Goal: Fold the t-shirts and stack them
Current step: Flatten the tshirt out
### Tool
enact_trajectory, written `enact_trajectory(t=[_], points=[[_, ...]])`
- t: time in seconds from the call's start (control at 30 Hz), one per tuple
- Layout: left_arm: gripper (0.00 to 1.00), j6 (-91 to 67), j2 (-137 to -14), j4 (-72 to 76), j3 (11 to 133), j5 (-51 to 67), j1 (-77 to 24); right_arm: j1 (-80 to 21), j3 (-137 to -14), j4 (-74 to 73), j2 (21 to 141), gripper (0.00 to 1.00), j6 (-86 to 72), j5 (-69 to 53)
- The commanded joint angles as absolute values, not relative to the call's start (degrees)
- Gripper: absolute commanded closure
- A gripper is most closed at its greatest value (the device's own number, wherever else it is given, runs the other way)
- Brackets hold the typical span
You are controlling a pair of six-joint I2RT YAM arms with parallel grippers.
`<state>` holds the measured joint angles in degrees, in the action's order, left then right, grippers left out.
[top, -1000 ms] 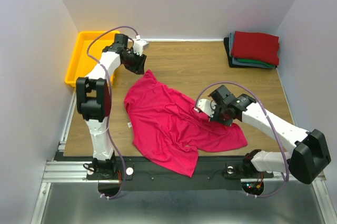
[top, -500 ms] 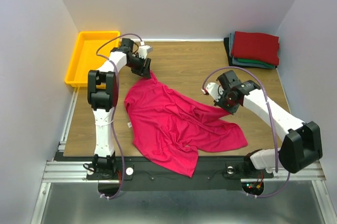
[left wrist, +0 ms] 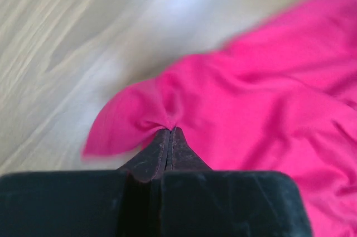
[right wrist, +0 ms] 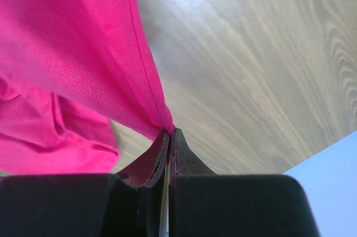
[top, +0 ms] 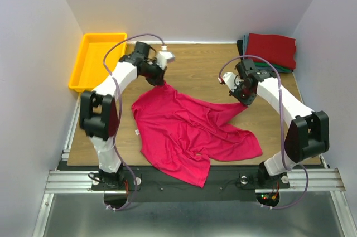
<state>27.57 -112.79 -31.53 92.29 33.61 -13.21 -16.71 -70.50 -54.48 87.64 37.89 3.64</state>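
Wooden table (top: 201,69), left gripper (left wrist: 169,132), right gripper (right wrist: 169,134), both clamping crimson t-shirt (top: 184,131)

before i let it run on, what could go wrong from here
1. Both jaws pinch only a thin bit of the crimson t-shirt at its edge; a pull could slip it free.
2. The shirt lies rumpled, its near corner past the table edge, so it may fold crooked.
3. The right arm is close to the folded stack and might nudge it.

yellow tray (top: 76,74): far left, at table's edge | wooden table (top: 201,69): light grain
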Motion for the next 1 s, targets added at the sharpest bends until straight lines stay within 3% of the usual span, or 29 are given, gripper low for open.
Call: enact_trajectory(t=[0.0,0.1,0.13,0.2,0.23,0.4,0.57,0.83,0.97], points=[[1.0,40.8,-97.8,-35.1,81.3,29.5,-24.6,-14.9,-75.0,-54.1,89.1,0.99,39.3,1.6],[0.76,48.2,-90.4,-39.9,69.4,26.5,-32.7,-14.2,-76.0,-54.2,90.0,0.99,40.3,1.3],[0.57,49.1,-88.8,-40.8,67.0,26.2,-33.4,-13.9,-76.1,-54.2,90.2,0.99,40.5,1.3],[0.37,49.9,-84.3,-41.3,62.9,25.7,-33.0,-13.5,-75.9,-54.4,90.2,0.99,41.1,1.1],[0.33,50.1,-83.1,-41.6,63.2,25.7,-32.2,-13.5,-75.8,-54.5,90.1,0.99,41.4,0.9],[0.31,48.0,-81.4,-42.3,68.4,27.7,-24.6,-13.4,-75.4,-54.5,90.6,0.99,42.2,0.5],[0.36,45.5,-85.8,-41.3,70.8,28.4,-23.7,-13.4,-75.5,-54.5,91.6,0.99,42.1,0.3],[0.41,37.5,-90.4,-35.7,71.6,29.5,-27.3,-13.2,-75.3,-54.5,92.1,1.0,41.7,0.4],[0.4,31.6,-90.4,-28.0,69.7,25.5,-34.1,-12.9,-75.3,-54.5,92.7,0.99,41.1,-1.2]])
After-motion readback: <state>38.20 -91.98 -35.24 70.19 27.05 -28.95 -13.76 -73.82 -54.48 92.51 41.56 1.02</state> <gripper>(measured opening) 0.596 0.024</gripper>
